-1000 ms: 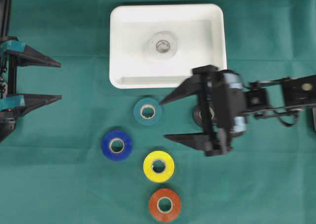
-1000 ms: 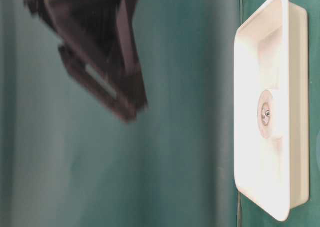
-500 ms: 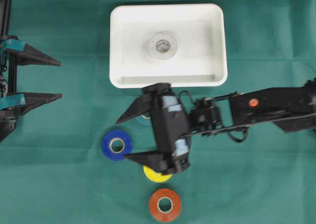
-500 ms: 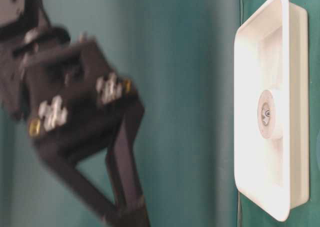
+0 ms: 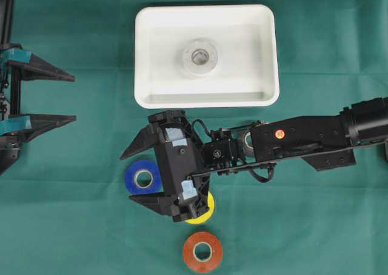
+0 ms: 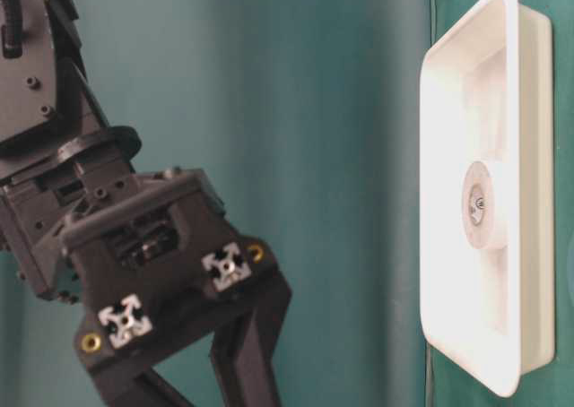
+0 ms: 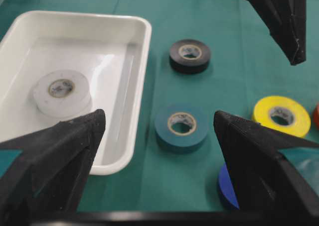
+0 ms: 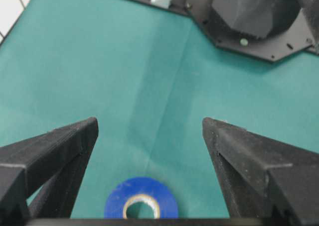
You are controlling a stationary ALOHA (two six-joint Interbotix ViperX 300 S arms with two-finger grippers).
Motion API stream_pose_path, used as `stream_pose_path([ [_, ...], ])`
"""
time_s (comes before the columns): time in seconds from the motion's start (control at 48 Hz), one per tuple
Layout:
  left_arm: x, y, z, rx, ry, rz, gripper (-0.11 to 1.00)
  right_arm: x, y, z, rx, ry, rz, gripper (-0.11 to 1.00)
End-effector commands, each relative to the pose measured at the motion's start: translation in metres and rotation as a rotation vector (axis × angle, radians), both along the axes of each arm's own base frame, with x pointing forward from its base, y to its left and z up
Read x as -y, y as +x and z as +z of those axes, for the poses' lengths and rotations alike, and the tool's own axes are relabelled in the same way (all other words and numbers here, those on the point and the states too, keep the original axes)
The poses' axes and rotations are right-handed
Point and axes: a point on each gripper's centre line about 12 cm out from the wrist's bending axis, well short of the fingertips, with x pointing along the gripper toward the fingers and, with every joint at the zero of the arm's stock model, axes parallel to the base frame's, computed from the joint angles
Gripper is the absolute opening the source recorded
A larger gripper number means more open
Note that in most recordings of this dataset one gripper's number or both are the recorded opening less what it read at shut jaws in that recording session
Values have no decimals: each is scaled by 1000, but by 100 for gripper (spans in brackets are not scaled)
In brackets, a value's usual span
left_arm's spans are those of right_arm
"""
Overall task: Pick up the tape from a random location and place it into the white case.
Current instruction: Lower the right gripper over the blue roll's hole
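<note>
The white case [image 5: 242, 51] sits at the top centre with a white tape roll [image 5: 199, 57] inside it. A blue tape [image 5: 143, 178] lies on the green cloth between the wide-spread fingers of my right gripper [image 5: 126, 178], which is open and empty. In the right wrist view the blue tape [image 8: 141, 205] shows low between the fingers of the right gripper [image 8: 149, 121]. My left gripper [image 5: 73, 98] stands open at the left edge. From the left wrist view, the left gripper [image 7: 159, 115] faces the teal tape [image 7: 182, 126] and the case [image 7: 79, 14].
A yellow tape [image 5: 206, 212] is half hidden under the right wrist. An orange tape [image 5: 202, 251] lies at the front. A black tape [image 7: 190, 55] lies beside the case. The right arm [image 5: 303, 139] spans the cloth below the case. The case [image 6: 448, 246] stays apart from the gripper.
The right gripper has swept left and forward across the rolls, from beside the teal tape to straddling the blue tape, jaws wide throughout. The left gripper has not moved.
</note>
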Motion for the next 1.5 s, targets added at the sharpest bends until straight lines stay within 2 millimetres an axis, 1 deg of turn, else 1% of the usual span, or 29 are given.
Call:
stream_pose_path([
  [0.0,-1,2,4,7,2,3,93,-1,1,19,27,7,0,92],
  [0.208,-1,2,3,5,0,3,93,-2,4,13,-73,11,-9,92],
  [0.479,-1,2,3,5,0,3,93,-3,11,0,-315,27,-50,92],
  [0.729,-1,2,2,-3,0,3,93,-5,16,-2,-468,22,-73,92],
  [1.479,-2,1,2,-8,4,11,93,-8,19,-1,-470,15,-68,92],
])
